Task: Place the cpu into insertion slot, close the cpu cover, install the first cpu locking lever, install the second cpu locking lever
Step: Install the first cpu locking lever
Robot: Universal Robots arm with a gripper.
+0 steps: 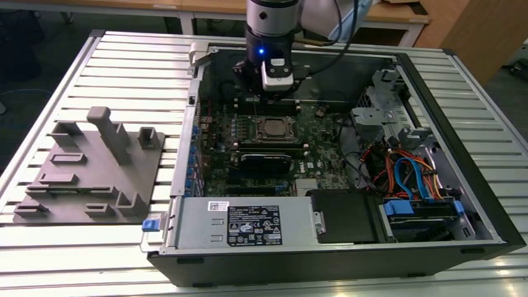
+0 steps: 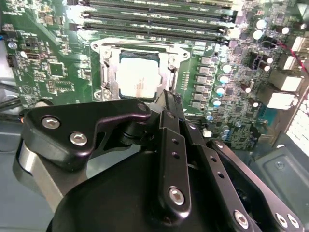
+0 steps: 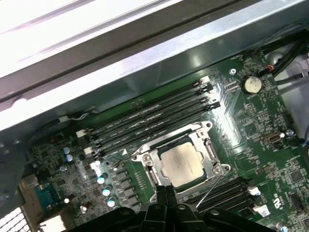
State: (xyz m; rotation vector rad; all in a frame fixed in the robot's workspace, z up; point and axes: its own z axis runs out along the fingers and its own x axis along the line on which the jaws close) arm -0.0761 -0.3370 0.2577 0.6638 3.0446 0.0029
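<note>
The cpu [image 3: 182, 164] [image 2: 137, 79] lies flat in the insertion slot [image 1: 270, 128], its dull silver top showing in both wrist views. The cpu cover [image 3: 213, 153] [image 2: 107, 72] is down around it, a silvery frame with the chip showing through its window. A thin wire locking lever [image 3: 211, 186] slants out from the socket's corner, standing free of the board. My gripper [image 3: 164, 192] [image 2: 169, 99] hangs just above the socket's edge, beside the chip, its two black fingers pressed together with nothing between them. In the exterior view the gripper [image 1: 272, 99] sits over the board behind the socket.
Narrow black memory slots [image 3: 154, 113] [image 2: 154, 19] flank the socket. A long black card [image 1: 266, 162] lies in front of it, a silver power supply [image 1: 239, 226] nearer still, and cables and drive bays [image 1: 404, 173] on the exterior view's right. A grey fixture plate [image 1: 91, 173] rests outside the case.
</note>
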